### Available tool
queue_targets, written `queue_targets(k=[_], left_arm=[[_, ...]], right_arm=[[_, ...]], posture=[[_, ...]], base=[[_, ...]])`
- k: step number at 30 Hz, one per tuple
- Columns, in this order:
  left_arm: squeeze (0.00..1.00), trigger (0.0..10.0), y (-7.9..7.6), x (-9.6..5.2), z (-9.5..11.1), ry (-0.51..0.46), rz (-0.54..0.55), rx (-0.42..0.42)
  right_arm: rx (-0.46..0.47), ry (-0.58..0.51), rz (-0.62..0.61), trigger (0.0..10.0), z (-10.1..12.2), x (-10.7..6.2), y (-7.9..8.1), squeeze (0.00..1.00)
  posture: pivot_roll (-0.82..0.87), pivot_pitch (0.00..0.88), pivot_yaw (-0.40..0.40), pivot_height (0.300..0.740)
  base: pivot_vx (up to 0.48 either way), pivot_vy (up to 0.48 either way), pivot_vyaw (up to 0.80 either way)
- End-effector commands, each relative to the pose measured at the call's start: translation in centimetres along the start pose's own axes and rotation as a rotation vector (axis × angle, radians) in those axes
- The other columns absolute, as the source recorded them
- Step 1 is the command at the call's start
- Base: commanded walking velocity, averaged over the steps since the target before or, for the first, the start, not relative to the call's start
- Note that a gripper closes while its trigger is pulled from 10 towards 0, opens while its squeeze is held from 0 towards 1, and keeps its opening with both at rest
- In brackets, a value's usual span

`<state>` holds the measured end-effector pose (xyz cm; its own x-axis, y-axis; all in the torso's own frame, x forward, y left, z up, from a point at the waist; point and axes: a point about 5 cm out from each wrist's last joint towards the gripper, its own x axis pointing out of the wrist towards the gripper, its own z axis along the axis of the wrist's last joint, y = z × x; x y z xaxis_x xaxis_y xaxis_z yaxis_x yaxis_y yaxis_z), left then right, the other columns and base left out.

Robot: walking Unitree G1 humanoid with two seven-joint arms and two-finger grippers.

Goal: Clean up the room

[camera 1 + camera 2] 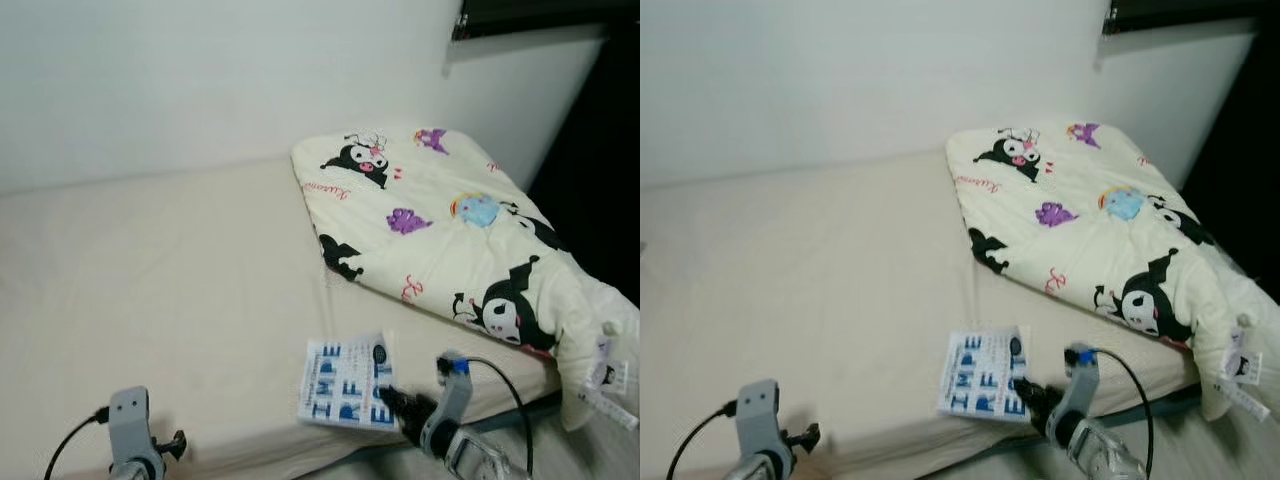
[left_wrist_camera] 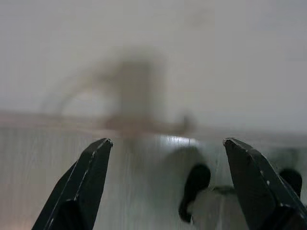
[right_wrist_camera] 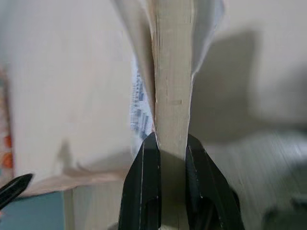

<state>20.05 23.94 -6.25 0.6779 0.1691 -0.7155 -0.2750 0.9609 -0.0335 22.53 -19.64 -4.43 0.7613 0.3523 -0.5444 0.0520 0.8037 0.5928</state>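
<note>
From the head we look forward and down at the bed (image 1: 180,290), and both eye views share it. Each wrist camera looks very closely along its own fingers (image 2: 81,187).

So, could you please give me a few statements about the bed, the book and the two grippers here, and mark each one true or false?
1. The right gripper is shut on the book. True.
2. The book lies on top of the folded quilt. False: it lies on the bare mattress near the front edge, apart from the quilt.
3. The left gripper is open and holds nothing. True.
4. The quilt is plain white. False: it is cream with cartoon figures printed on it.
5. The quilt lies on the robot's right side of the bed. True.
</note>
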Motion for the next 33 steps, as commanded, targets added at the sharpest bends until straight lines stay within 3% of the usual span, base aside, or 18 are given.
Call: queue_targets(k=[1, 2, 4, 6, 7, 8, 9, 16, 21, 31, 33], left_arm=[[0.00, 10.0, 0.9, -0.7, -2.6, 0.103, 0.029, 0.028], [0.00, 10.0, 0.9, -0.7, -2.6, 0.103, 0.029, 0.028], [0.00, 10.0, 1.4, -1.5, -5.0, 0.194, 0.057, 0.062], [0.00, 10.0, 1.3, -1.6, -5.5, 0.210, 0.059, 0.066], [0.00, 10.0, 1.0, -1.6, -5.5, 0.207, 0.050, 0.064], [0.00, 10.0, 1.0, -1.6, -5.5, 0.207, 0.050, 0.064], [0.00, 10.0, 0.7, -1.4, -5.3, 0.202, 0.044, 0.043], [0.00, 10.0, 0.4, -1.2, -4.9, 0.218, 0.053, 0.045], [0.00, 10.0, 0.5, -1.3, -5.1, 0.225, 0.060, 0.045], [0.00, 10.0, 0.5, -1.6, -5.7, 0.231, 0.018, 0.082], [0.00, 10.0, 0.4, -1.6, -5.7, 0.231, 0.011, 0.099]], right_arm=[[0.057, 0.040, -0.097, 0.0, -2.3, -1.0, -1.5, 0.00], [0.057, 0.040, -0.097, 0.0, -2.3, -1.0, -1.5, 0.00], [0.121, 0.118, -0.238, 0.0, -6.0, -3.1, -3.5, 0.00], [0.134, 0.145, -0.289, 0.0, -7.2, -4.0, -4.2, 0.00], [0.114, 0.168, -0.332, 3.5, -8.0, -4.7, -4.7, 0.00], [0.114, 0.168, -0.332, 3.5, -8.0, -4.7, -4.7, 0.00], [0.084, 0.190, -0.363, 10.0, -8.5, -5.1, -5.1, 0.00], [-0.018, 0.244, -0.404, 10.0, -8.5, -5.5, -5.6, 0.00], [-0.050, 0.222, -0.394, 10.0, -7.6, -4.9, -5.4, 0.00], [-0.087, 0.159, -0.343, 10.0, -6.0, -3.8, -4.7, 0.00], [-0.110, 0.125, -0.317, 10.0, -4.8, -3.1, -4.3, 0.00]], posture=[[-0.03, 0.091, 0.036, 0.722], [-0.03, 0.091, 0.036, 0.722], [-0.04, 0.074, 0.034, 0.732], [-0.05, 0.074, 0.034, 0.737], [-0.04, 0.071, 0.029, 0.740], [-0.04, 0.071, 0.029, 0.740], [-0.04, 0.067, 0.026, 0.740], [-0.05, 0.048, 0.023, 0.740], [-0.05, 0.039, 0.020, 0.740], [-0.05, 0.026, 0.018, 0.740], [-0.06, 0.019, 0.019, 0.740]], base=[[0.000, 0.000, 0.00], [0.000, 0.000, 0.00], [0.000, 0.000, 0.00], [0.000, 0.000, 0.00], [0.000, 0.000, 0.00], [0.000, 0.000, 0.00], [0.000, 0.000, 0.00], [-0.262, 0.000, 0.40], [-0.451, 0.000, 0.70], [0.000, 0.000, 0.70], [0.000, 0.000, 0.70]])
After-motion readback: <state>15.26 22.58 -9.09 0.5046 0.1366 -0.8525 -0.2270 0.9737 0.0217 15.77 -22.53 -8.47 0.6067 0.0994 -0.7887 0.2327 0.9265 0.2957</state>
